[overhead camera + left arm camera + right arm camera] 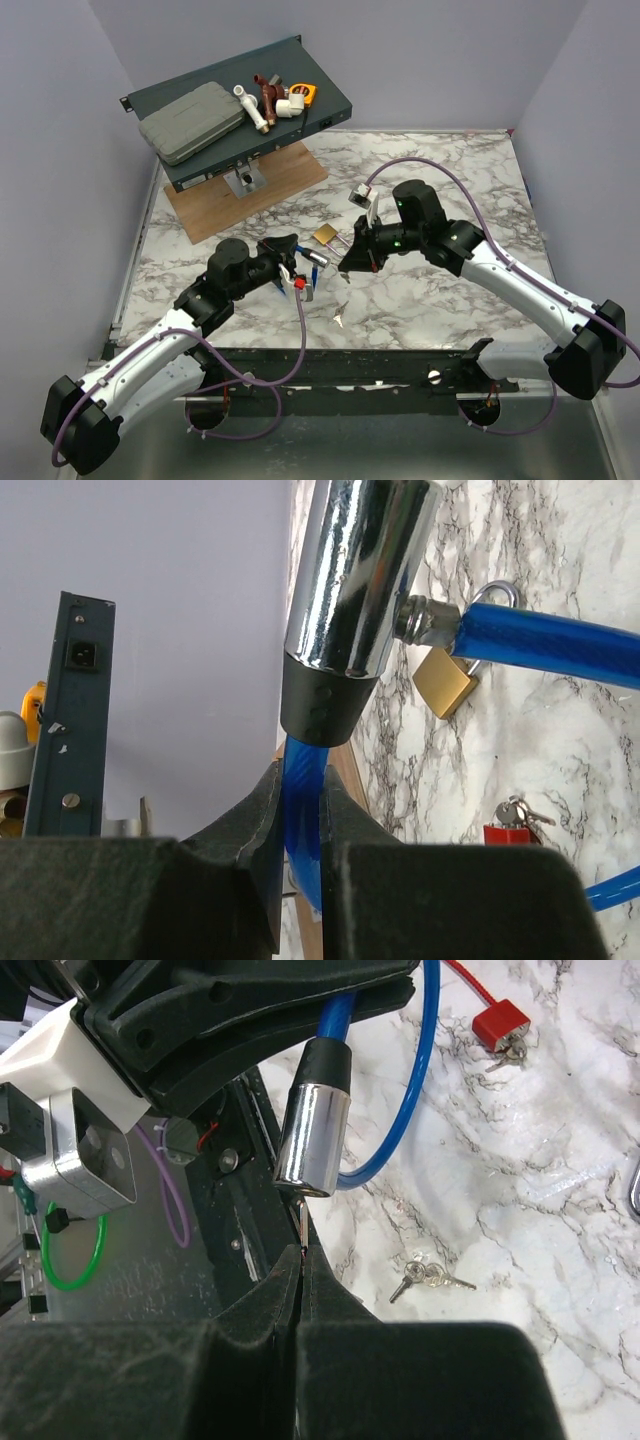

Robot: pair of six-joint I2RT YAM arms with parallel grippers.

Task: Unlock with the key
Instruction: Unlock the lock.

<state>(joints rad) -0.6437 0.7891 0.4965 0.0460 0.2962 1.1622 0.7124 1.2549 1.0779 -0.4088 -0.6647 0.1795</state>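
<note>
While the left gripper [298, 805] is clamped on the blue cable [302, 772] just below the chrome lock barrel [312, 1140], the right gripper [302, 1260] is pinching the tiny key [303, 1222] tight. The key's tip sits right at the barrel's end, can't tell if it's in. The brass padlock [443, 680] lies off by itself on the marble table [540, 1210].

- Brass padlock with silver shackle [325, 235], laid flat on marble tabletop [450, 160].
- Small red padlock [505, 833], keys attached.
- Loose silver key bunch [428, 1276].
- Dark-blue rack unit [330, 105], grey case [190, 122] placed on top.
</note>
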